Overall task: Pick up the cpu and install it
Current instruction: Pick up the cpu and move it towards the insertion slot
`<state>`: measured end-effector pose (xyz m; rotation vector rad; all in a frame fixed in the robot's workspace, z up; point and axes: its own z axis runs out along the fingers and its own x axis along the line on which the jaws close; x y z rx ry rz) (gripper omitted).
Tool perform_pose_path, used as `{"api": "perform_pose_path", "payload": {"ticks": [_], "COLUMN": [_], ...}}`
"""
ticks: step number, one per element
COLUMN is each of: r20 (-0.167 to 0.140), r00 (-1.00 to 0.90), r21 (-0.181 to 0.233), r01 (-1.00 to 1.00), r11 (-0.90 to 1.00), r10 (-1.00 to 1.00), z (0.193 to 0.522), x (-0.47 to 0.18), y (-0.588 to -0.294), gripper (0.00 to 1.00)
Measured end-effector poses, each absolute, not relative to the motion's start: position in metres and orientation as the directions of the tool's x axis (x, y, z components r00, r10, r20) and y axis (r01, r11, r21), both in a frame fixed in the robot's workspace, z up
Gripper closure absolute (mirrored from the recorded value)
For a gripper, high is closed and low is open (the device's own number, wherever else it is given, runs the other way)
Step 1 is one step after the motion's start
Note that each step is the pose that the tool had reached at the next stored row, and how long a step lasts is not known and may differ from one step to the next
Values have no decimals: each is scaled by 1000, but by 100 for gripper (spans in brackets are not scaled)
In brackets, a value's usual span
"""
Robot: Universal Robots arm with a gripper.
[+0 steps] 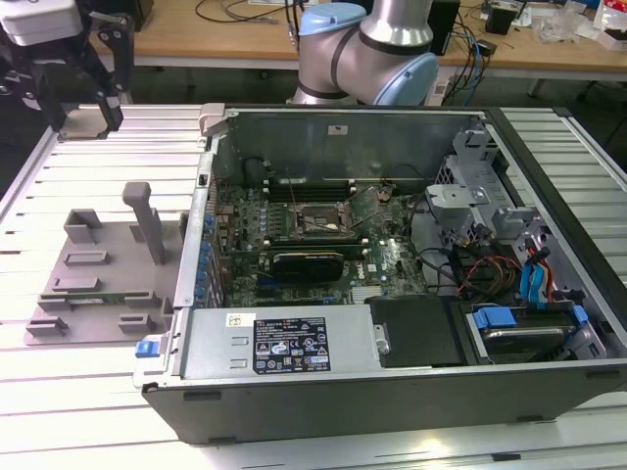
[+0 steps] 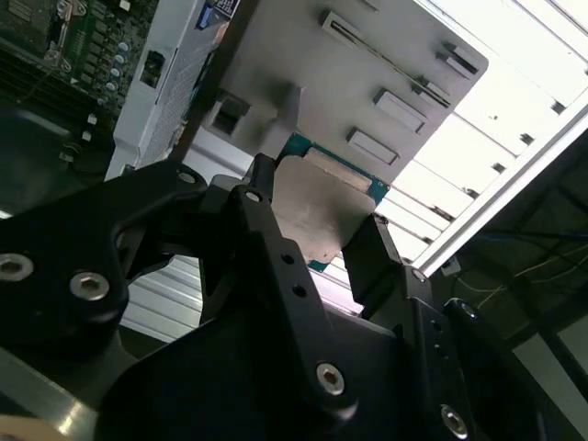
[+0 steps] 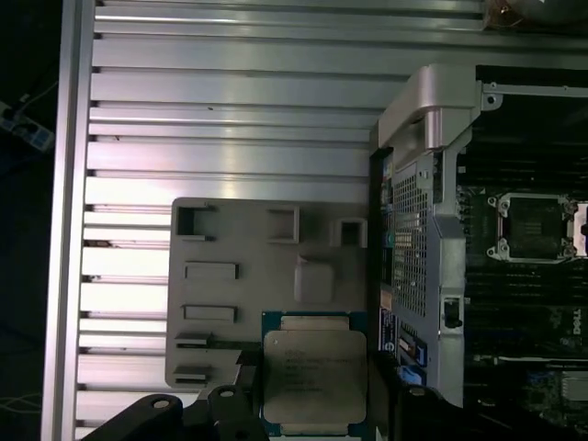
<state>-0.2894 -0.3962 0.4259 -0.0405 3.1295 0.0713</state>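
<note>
Computer case [image 1: 392, 401] is laid open. Grey fixture [image 1: 98, 284] is noted at nine o'clock of it in the exterior view. Gripper [image 3: 315, 402] is clamped on cpu [image 3: 315, 363] by two edges, held aloft at ten o'clock of the case. Risk judged: with so thin a grip, slip or tilt could be caused and the socket [image 1: 323, 223] contacts bent.

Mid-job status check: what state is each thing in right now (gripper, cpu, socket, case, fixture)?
gripper: shut on the cpu.
cpu: gripped by two opposite edges, clear above the grey fixture, not installed.
socket: empty, no chip in it.
computer case: lying on its side, side panel off, inside exposed.
grey fixture: flat on the table beside the case.
</note>
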Motion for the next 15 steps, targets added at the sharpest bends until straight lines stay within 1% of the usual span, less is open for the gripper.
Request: {"api": "perform_pose_path", "payload": {"ticks": [15], "r20": [-12], "r00": [-1000], "r21": [45], "r01": [-26], "r11": [999], "r10": [-26], "z": [426], "x": [-245], "y": [-396], "gripper": [45]}}
